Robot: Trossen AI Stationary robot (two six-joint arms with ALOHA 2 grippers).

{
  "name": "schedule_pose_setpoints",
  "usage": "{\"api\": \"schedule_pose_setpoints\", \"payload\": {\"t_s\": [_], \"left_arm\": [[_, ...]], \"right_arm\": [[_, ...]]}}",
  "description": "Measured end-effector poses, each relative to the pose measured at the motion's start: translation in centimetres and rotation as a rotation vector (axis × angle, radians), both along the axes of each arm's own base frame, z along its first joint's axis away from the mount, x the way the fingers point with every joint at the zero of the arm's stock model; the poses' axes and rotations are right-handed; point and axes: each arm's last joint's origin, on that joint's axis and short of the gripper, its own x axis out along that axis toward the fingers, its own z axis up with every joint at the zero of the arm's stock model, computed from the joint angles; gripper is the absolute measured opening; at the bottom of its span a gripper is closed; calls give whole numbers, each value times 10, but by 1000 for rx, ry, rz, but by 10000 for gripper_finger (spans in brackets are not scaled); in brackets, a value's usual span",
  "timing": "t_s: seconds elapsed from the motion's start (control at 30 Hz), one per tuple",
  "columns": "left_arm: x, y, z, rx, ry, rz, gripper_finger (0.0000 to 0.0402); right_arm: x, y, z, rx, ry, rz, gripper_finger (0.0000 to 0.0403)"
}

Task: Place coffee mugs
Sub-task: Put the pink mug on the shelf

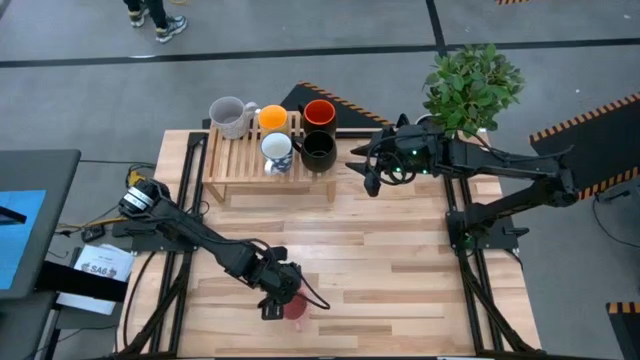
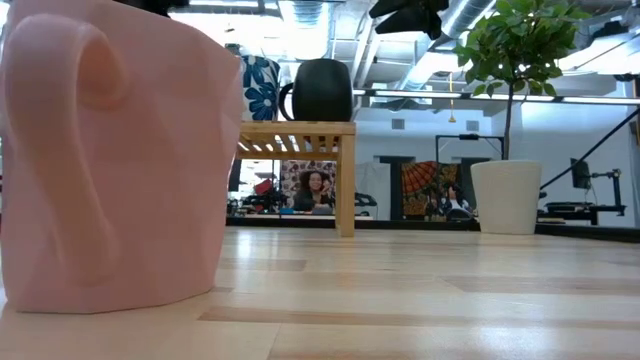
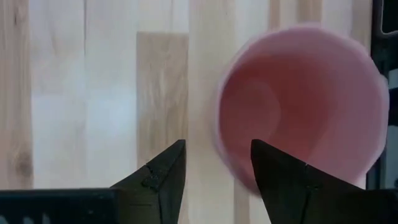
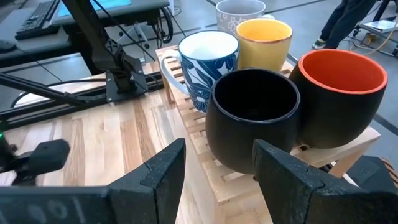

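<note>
The pink mug stands upright on its base near the table's near edge, filling the left of the low view. My left gripper is open above it; in its wrist view one finger is over the mug's inside and the other outside its wall. A wooden rack at the far side carries the grey, orange, red-inside, white floral and black mugs. My right gripper is open beside the rack, facing the black mug and touching nothing. My left gripper comes at the pink mug's rim from above, pointing down, with its open fingers on either side of the wall. I cannot tell whether a finger touches the wall. The mug stays with its base on the table.
A potted plant in a white pot stands at the table's far right corner, behind my right arm. Bare wood lies between the rack and the pink mug. People show in the room beyond the table.
</note>
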Motion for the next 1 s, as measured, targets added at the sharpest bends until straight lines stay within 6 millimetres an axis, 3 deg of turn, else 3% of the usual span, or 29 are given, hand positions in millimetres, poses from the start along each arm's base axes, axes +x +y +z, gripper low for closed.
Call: {"api": "schedule_pose_setpoints", "payload": {"t_s": [0.23,0.3,0.43,0.5,0.57,0.7,0.87,1.0], "left_arm": [[7,7,-9,-22,45,-11,148],[6,8,-10,-13,53,-18,119],[4,15,-3,-65,90,4,24],[-2,21,7,-103,107,14,11],[-10,29,25,-121,104,19,7],[-47,62,78,-66,120,92,4],[-117,125,152,94,-17,388,3],[-165,171,184,166,-83,619,2]], "right_arm": [[0,0,0,-3,2,0,214],[0,0,0,-5,1,1,214],[0,0,0,-5,3,1,214],[0,0,0,-6,4,1,214],[0,0,0,-5,3,1,214],[0,0,0,-6,0,2,214],[0,-2,1,-7,-6,-4,214],[1,-2,1,26,-29,-18,214]]}}
